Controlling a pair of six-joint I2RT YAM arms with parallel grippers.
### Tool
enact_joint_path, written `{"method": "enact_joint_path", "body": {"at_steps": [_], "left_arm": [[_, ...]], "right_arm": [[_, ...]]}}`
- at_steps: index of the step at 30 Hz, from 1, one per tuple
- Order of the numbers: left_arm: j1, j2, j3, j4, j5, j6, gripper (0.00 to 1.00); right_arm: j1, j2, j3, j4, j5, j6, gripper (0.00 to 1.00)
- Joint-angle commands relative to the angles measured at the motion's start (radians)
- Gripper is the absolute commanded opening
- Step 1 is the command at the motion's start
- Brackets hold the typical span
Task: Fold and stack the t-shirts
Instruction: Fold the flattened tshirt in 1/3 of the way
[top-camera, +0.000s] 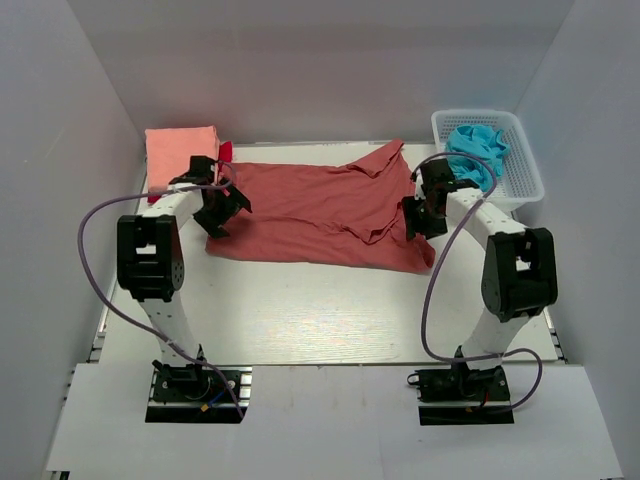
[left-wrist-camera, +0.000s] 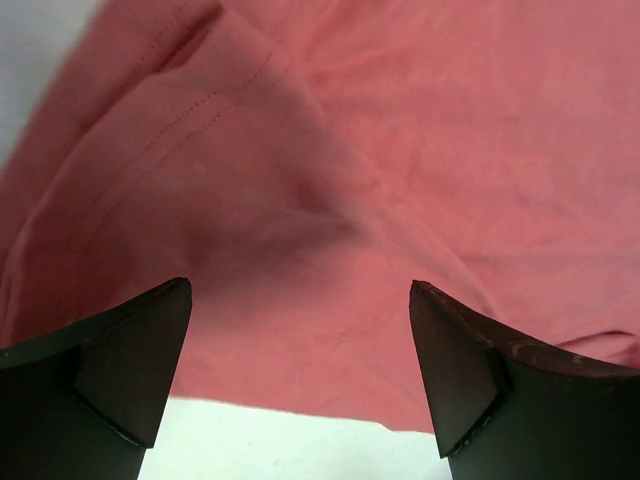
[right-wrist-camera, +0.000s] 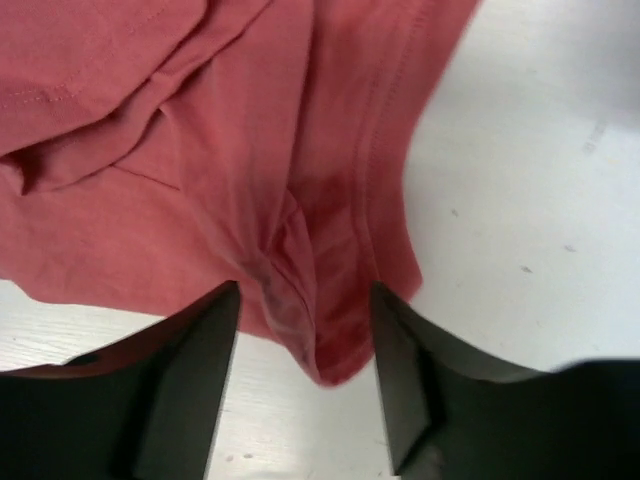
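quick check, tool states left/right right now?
Left tool: open, over the brick-red t-shirt, holding nothing.
Right tool: open, straddling a bunched fold at the t-shirt's edge, not clamped on it.

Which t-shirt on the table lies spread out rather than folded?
The large brick-red t-shirt, spread across the centre; the salmon-pink t-shirt at the far left is a folded rectangle.

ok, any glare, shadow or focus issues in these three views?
Top external: sharp, evenly lit, soft sheen on the table. Left wrist: fingers near-black and soft-edged, dim shadow on the red t-shirt. Right wrist: fingers blurred, shirt seams crisp, no glare.
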Motion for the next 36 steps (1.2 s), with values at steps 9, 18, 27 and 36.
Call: {"method": "enact_joint_path", "body": {"at_steps": [9, 18, 27, 36], "left_arm": [[0.003, 0.074, -0.084, 0.017, -0.034, 0.028, 1.00], [0.003, 0.074, -0.103, -0.006, -0.074, 0.070, 1.00], [-0.008, 0.051, -0.050, -0.033, -0.042, 0.108, 1.00], [-0.008, 0.016, -0.021, -0.044, -0.042, 0.117, 1.00]], "right_arm": [[-0.027, 0.079, 0.007, 0.060, 0.045, 0.063, 0.00], [-0.032, 0.162, 0.017, 0.102, 0.258, 0.131, 0.00], [0.011, 0.020, 0.086, 0.047, 0.102, 0.131, 0.55], [0.062, -0.061, 0.006, 0.154, -0.159, 0.189, 0.90]]}}
